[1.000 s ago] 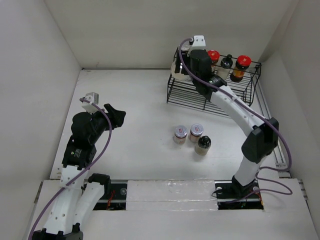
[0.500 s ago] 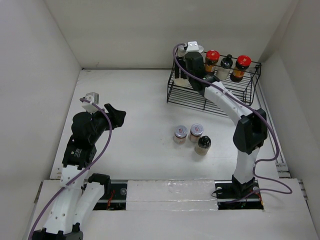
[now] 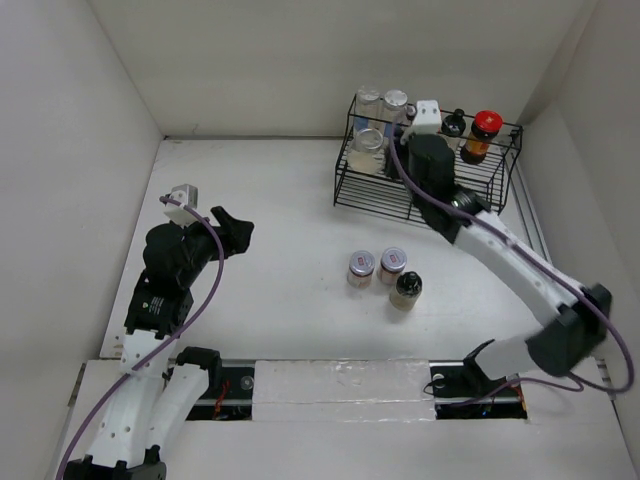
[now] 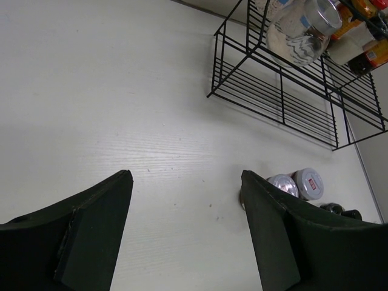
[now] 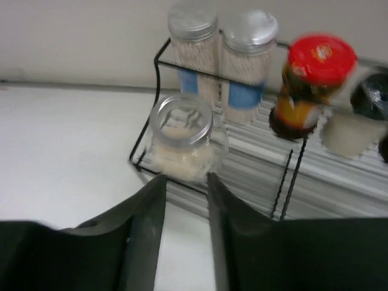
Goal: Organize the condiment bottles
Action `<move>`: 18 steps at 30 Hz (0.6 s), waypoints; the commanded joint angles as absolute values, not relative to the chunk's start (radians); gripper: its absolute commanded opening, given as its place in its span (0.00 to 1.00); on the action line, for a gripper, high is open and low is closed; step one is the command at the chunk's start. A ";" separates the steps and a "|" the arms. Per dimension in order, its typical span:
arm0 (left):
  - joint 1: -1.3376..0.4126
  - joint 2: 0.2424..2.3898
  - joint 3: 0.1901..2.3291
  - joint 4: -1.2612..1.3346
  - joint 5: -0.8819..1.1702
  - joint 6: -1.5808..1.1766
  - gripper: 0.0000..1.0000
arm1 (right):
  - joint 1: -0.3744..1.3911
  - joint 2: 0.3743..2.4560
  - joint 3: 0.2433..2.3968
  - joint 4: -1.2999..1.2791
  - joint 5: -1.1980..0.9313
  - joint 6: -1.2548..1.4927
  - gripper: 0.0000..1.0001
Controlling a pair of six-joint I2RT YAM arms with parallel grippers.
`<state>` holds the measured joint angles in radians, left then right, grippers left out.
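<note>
Black wire rack [image 3: 400, 197], stepped, standing on the white surface [image 3: 270, 200] directly ahead of the right end effector [image 5: 185, 179]. Right end effector: fingers [image 5: 145, 212] parted by a narrow gap, nothing between them, poised at the rack's front left corner. Squat jar [image 5: 180, 142], clear glass, silver lid, pale contents: at the front of the upper step, just beyond the fingertips and slightly left of the gap. Left tall jar [image 5: 194, 51] and right tall jar [image 5: 248, 57], clear glass, silver lids, blue labels: side by side on the upper step, behind the squat jar. Red-lidded jar [image 5: 315, 79], dark brown: upper step, ahead and to the right of the right end effector, blurred. Black-capped bottle [image 5: 373, 91]: further right, too blurred to detail. Second red-lidded jar [image 3: 484, 133]: right end of the rack, beyond the black-capped bottle, seen whole from the top camera only. Left end effector [image 4: 185, 179]: fingers wide apart, empty, raised over bare surface, well apart from the rack. Two silver-lidded jars [image 4: 283, 183], loose on the surface: ahead and to the right of the left end effector, side by side, partly hidden by its right finger. Black-capped jar [image 3: 406, 290], brown contents: just beside that pair, on the near side.
</note>
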<state>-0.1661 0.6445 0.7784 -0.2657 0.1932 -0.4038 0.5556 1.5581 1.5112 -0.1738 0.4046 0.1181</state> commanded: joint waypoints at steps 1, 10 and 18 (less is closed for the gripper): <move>-0.161 0.643 0.795 -0.238 0.198 -0.394 0.68 | 0.630 1.324 1.214 -0.057 0.485 0.202 0.33; -0.161 0.632 0.795 -0.227 0.229 -0.385 0.40 | 0.778 0.796 0.819 -0.420 0.548 0.438 0.90; -0.161 0.611 0.795 -0.227 0.210 -0.385 0.56 | 0.844 0.657 0.661 -0.604 0.410 0.611 1.00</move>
